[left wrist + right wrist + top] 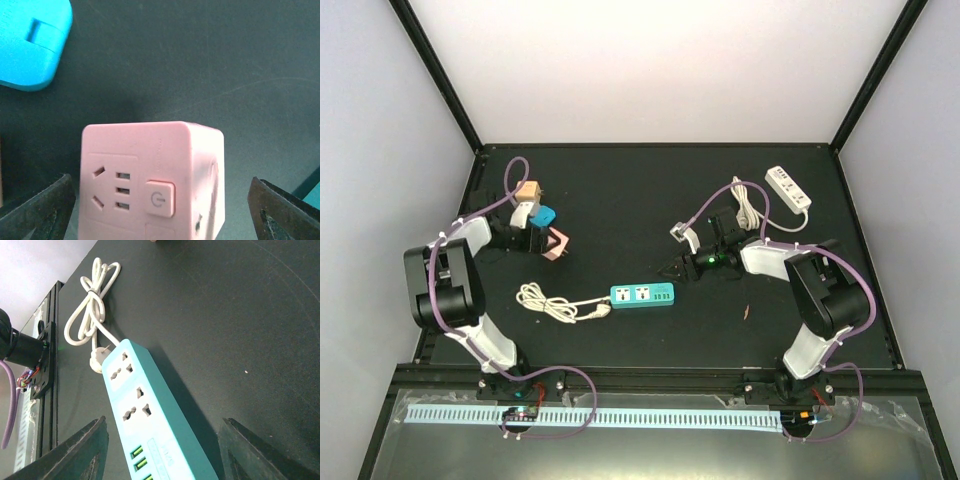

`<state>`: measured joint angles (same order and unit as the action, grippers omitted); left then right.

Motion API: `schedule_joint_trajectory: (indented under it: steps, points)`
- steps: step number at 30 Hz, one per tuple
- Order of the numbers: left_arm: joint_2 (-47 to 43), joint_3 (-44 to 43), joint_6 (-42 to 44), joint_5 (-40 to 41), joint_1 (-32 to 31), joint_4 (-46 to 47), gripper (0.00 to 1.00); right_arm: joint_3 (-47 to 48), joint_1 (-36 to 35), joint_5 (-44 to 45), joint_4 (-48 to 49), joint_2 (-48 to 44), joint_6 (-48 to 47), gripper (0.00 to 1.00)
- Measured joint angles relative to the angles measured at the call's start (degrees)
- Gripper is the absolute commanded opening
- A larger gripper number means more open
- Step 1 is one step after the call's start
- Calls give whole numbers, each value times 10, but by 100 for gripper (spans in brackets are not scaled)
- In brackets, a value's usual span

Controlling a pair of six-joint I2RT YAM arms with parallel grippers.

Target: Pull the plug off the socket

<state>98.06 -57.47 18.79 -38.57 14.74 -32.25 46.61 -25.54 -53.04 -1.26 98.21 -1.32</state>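
left gripper (162,200) wide astride pink cube (150,165) | right gripper (162,445) aimed at teal strip (145,410)

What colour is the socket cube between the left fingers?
Pink socket cube, best in left wrist view.

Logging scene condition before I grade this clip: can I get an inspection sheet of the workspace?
Surface: black table, one small speck.
Job's things: pink cube socket, visible outlets empty; teal power strip, visible outlets empty.
Clutter: orange cube, blue cube, white power strip.
Grippers: left gripper open, astride the pink cube socket without touching; right gripper open over the teal power strip.
Cables: white cord bundled beside the teal power strip, its plug loose on the table; purple cables on both arms.
Surroundings: white walls, black frame.
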Motion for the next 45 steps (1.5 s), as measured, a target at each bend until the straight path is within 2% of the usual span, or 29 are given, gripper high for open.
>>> schedule_joint_trajectory:
  steps: [7,13,17,29,36,45]
  points:
    - [-61,14,3,29,2,23,99,0,0,4,0,0,-3,65]
    - [-82,15,15,55,2,33,99,10,-4,21,-17,-9,-31,76]
    - [-109,16,22,61,2,33,99,34,-18,50,-42,-27,-71,79]
    - [-183,16,18,55,1,33,99,166,-143,190,-183,-23,-255,93]
    - [-195,16,13,51,2,30,99,209,-239,275,-223,23,-312,91]
    - [-212,-14,-4,42,30,21,99,294,-318,325,-260,105,-332,86]
